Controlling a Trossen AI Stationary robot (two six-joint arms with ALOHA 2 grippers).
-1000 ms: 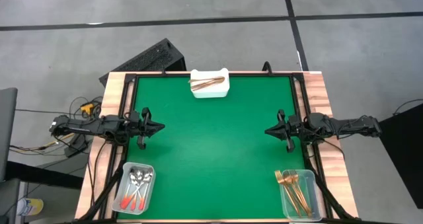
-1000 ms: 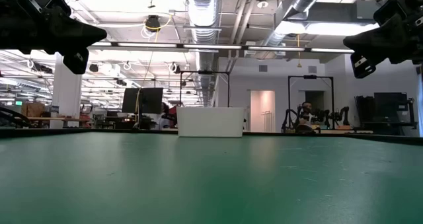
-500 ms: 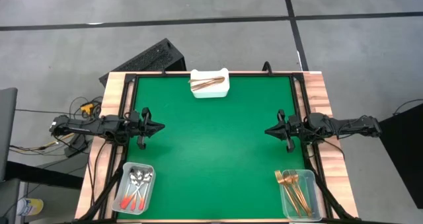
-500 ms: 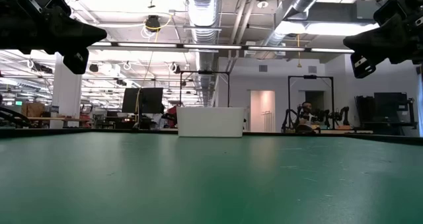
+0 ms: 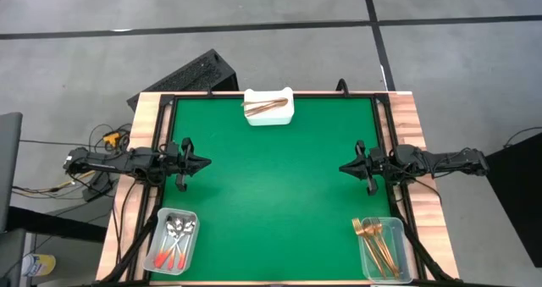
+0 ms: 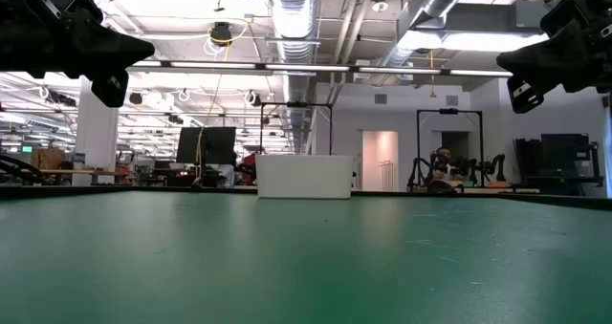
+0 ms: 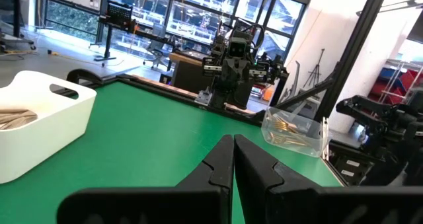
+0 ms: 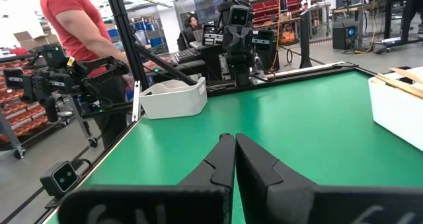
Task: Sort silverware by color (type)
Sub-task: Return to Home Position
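Note:
The silverware lies sorted in three containers. Red-handled spoons [image 5: 173, 241] fill a clear bin at the table's near left corner. Gold forks and knives [image 5: 379, 245] lie in a clear bin at the near right corner, also seen as gold pieces [image 7: 291, 127] in the left wrist view. Copper pieces [image 5: 266, 107] rest in the white tray at the far edge. My left gripper [image 5: 206, 161] hovers shut at the table's left side, its fingers [image 7: 233, 151] together. My right gripper [image 5: 342, 168] hovers shut at the right side, also shown shut [image 8: 234, 148].
The white tray [image 6: 304, 176] stands at the far edge's middle. A clear bin [image 8: 173, 97] sits at the near left corner. A person in a red shirt [image 8: 79, 26] stands beyond the table's near-left side. The green mat [image 5: 275, 194] spreads between the arms.

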